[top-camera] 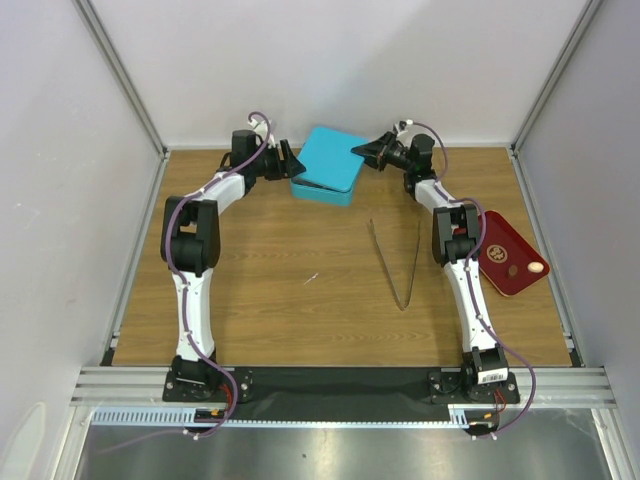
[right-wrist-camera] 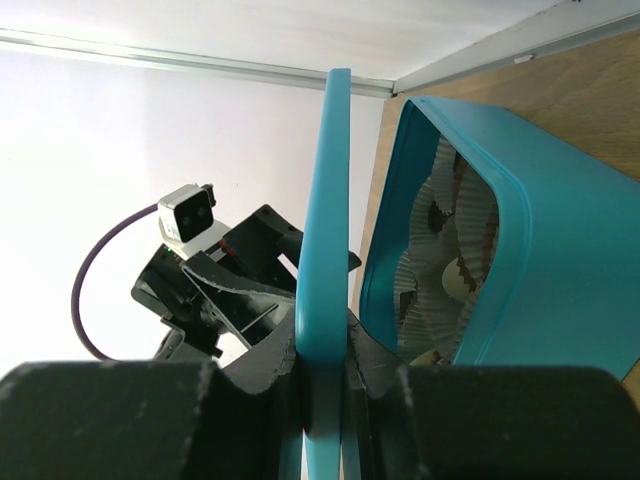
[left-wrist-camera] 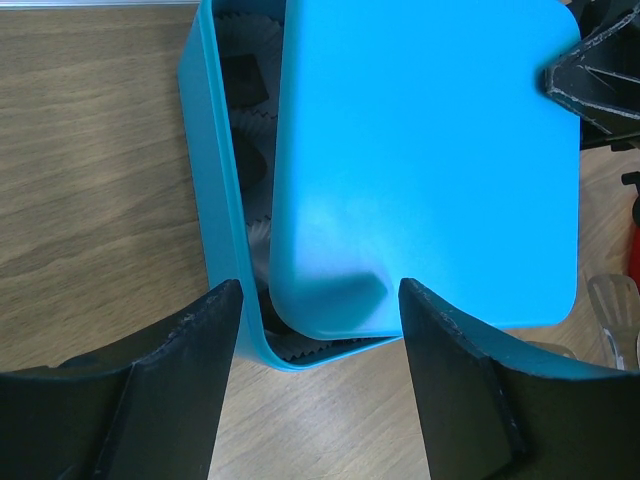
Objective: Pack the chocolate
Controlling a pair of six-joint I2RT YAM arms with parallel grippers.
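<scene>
Chocolate (right-wrist-camera: 458,286), pale and dark, sits in crinkled cups (right-wrist-camera: 446,172).

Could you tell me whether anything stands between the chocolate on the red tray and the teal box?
Yes: the lid, pinched in the right claw, covers most of the box, so the chocolate has only a strip of paper cups open.

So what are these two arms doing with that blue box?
The right end effector pinches the edge of the teal lid, holding it askew over the box of paper cups. The left end effector is open beside the box, gripping nothing. One pale chocolate sits on the red tray.
</scene>
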